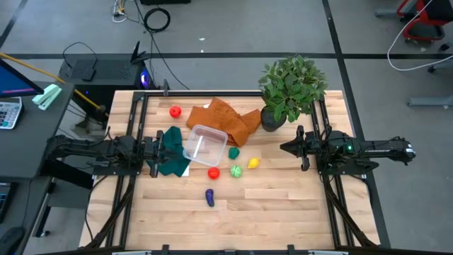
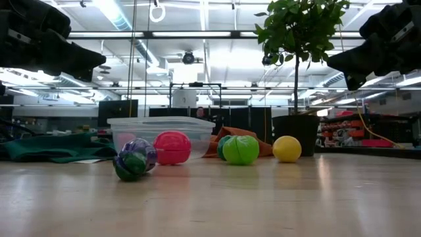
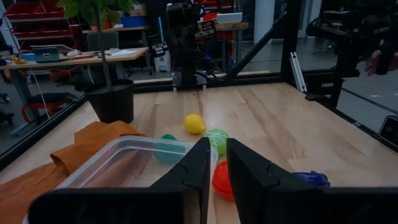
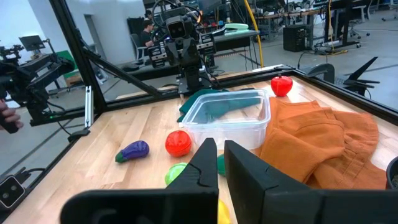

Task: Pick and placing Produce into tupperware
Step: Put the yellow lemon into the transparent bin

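The tupperware is a clear, low-walled box with rounded corners, empty, sitting on the table just ahead of the left gripper, between that gripper and the right gripper. Its far edge rests against a rumpled orange cloth. The produce lies loose on the wood. A red piece, a yellow-green one and a yellow one form a row between the two grippers, beside the box. A green piece sits just beside the box wall. A purple piece lies well apart from both grippers, and a second red piece lies beyond the cloth. Both arms stretch level above the table, pointing at each other. Each gripper's fingers stand only a narrow gap apart, holding nothing. The left gripper hangs over a dark green cloth.
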Robot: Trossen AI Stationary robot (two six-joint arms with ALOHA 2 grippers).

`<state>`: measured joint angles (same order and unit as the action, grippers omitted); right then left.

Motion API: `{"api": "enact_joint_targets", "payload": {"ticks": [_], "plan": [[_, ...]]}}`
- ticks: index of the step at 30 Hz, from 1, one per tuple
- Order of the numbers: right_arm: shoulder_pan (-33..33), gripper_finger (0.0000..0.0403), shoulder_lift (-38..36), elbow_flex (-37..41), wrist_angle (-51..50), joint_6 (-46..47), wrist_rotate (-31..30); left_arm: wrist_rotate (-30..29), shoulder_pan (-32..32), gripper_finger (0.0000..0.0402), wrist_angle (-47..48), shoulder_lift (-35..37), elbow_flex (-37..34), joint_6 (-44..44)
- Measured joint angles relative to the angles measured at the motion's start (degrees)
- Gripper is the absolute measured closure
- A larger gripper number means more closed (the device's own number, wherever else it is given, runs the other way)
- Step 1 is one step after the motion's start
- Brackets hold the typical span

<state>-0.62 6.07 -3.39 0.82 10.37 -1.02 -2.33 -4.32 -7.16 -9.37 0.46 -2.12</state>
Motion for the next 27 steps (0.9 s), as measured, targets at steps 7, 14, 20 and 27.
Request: {"api": "enact_joint_targets", "payload": {"ticks": [7, 14, 20, 27], "plan": [[0.0, 0.0403, 0.0, 0.0, 0.0, 0.0, 0.0, 0.0, 0.0, 0.0348, 0.0, 0.0, 0.0, 0.0], [0.0, 0.0403, 0.0, 0.0, 0.0, 0.0, 0.0, 0.0, 0.0, 0.0344, 0.0, 0.0, 0.0, 0.0], [0.0, 0.0403, 0.0, 0.0, 0.0, 0.0, 0.0, 0.0, 0.0, 0.0340, 0.0, 0.0, 0.0, -0.1], [0.0, 0.0403, 0.0, 0.0, 0.0, 0.0, 0.0, 0.0, 0.0, 0.0349, 0.0, 0.0, 0.0, 0.0]]}}
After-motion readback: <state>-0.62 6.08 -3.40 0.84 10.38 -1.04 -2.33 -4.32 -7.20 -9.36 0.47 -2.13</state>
